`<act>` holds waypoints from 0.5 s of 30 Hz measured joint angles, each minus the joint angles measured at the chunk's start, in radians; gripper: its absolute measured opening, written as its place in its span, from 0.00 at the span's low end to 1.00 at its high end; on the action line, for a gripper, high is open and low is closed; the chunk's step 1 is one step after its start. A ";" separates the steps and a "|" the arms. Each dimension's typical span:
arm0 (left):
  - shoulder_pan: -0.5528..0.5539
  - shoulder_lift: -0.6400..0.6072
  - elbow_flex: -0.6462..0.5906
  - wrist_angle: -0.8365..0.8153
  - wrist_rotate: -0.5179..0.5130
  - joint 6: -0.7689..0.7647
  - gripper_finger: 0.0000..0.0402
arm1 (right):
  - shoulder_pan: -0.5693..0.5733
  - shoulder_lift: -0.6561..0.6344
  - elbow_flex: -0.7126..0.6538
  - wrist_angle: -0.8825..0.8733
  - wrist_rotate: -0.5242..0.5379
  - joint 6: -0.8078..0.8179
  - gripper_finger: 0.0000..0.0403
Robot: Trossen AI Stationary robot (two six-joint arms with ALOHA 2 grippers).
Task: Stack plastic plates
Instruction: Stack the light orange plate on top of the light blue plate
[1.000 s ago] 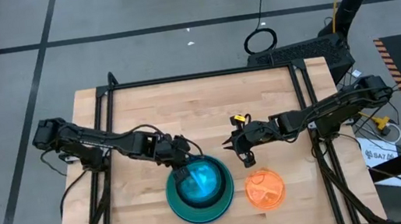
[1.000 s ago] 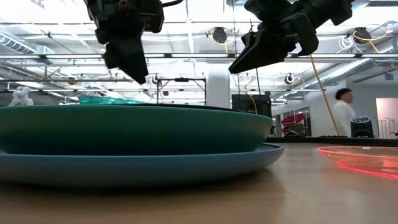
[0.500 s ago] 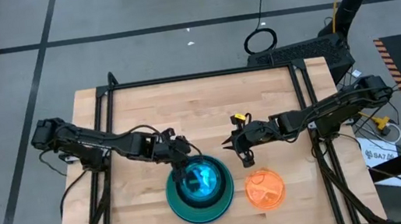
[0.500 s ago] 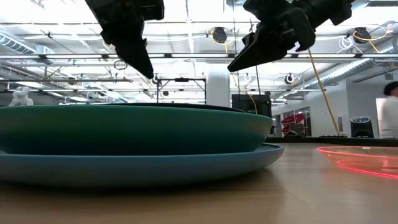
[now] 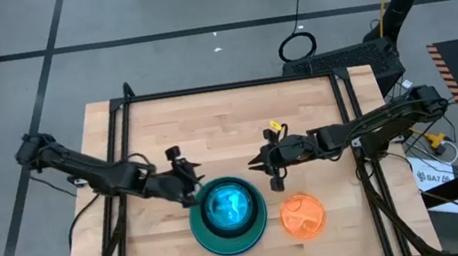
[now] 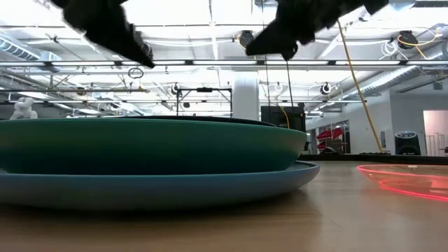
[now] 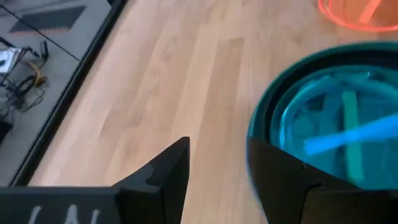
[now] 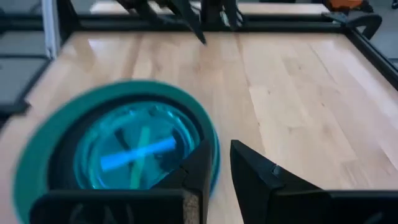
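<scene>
The left gripper (image 5: 190, 180) is open and holds nothing; its fingers (image 7: 168, 171) stand apart above the bare table (image 5: 228, 119), just beside the rim of the plate stack (image 5: 228, 215). The left arm reaches in high from the table's left edge. The right gripper (image 5: 266, 164) is also empty, with a narrow gap between its fingers (image 8: 252, 168). It hangs above the table near the stack, and the orange plate (image 5: 302, 215) lies alone close by.
</scene>
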 joint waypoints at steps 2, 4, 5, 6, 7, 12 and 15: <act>0.001 -0.063 -0.076 0.078 -0.001 0.050 0.42 | 0.007 0.000 0.030 -0.014 0.000 0.031 0.13; 0.002 -0.122 -0.139 0.123 -0.002 0.118 0.42 | 0.015 0.000 0.060 -0.039 0.000 0.079 0.13; 0.005 -0.152 -0.162 0.119 -0.011 0.147 0.42 | 0.022 0.002 0.077 -0.047 -0.001 0.108 0.13; 0.011 -0.176 -0.175 0.129 -0.028 0.171 0.42 | 0.030 0.002 0.094 -0.063 -0.001 0.135 0.13; 0.017 -0.204 -0.186 0.135 -0.044 0.189 0.42 | 0.040 0.003 0.111 -0.093 -0.001 0.162 0.13; 0.022 -0.372 -0.260 0.191 -0.086 0.272 0.42 | 0.099 0.021 0.195 -0.208 0.000 0.334 0.13; 0.010 -0.479 -0.316 0.243 -0.089 0.277 0.42 | 0.145 0.053 0.243 -0.242 -0.002 0.430 0.13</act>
